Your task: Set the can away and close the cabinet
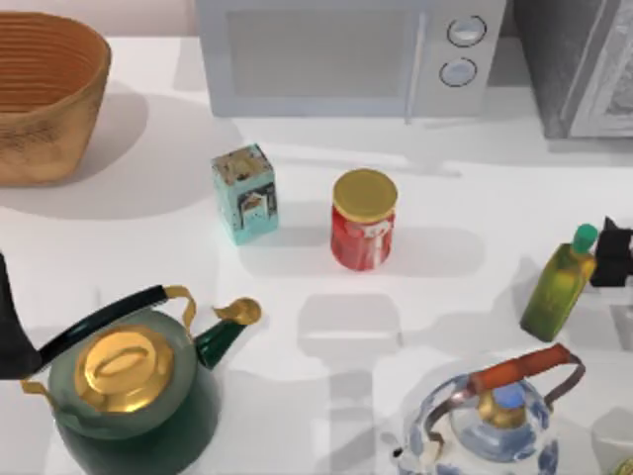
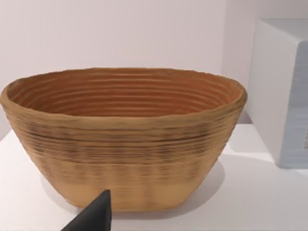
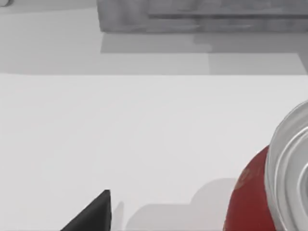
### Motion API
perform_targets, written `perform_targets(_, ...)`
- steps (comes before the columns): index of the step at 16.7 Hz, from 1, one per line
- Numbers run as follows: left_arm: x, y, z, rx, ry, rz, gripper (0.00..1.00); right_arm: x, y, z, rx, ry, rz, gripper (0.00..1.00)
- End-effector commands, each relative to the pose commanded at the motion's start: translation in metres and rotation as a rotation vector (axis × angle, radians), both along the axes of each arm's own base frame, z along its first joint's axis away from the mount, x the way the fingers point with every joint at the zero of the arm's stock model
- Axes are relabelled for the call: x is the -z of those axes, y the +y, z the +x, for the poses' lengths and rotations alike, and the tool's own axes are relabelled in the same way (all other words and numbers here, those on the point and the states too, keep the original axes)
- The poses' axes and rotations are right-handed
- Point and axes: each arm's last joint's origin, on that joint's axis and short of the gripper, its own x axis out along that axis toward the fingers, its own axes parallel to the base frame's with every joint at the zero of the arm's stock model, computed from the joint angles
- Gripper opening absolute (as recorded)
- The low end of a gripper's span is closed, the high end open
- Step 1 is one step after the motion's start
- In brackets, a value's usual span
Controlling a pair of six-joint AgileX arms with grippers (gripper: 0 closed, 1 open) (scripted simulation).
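Nothing of the task looks done yet: the right gripper (image 1: 613, 252) hovers at the table's right edge beside the oil bottle (image 1: 560, 290), and whether it is spread or closed cannot be told. The can (image 3: 269, 192) stands on the table just beside it, ungrasped, well apart from the cabinet (image 1: 584, 69) at the back right. Storing and closing both remain; the left arm (image 1: 8, 327) sits parked at the left edge.

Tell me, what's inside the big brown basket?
Nothing shows inside the basket: the left wrist view sees just its ribbed inner wall. Its near rim hides the bottom, so something small could lie there unseen.
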Motion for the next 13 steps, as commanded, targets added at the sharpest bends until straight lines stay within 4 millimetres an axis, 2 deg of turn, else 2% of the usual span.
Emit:
perform_targets(1,0.0000,0.0000,0.0000,0.000,0.000,0.000,1.00,0.0000,0.0000,0.0000,0.000,0.000,0.000,1.00)
perform_targets(13,0.0000,0.0000,0.0000,0.000,0.000,0.000,1.00,0.0000,0.0000,0.0000,0.000,0.000,0.000,0.10)
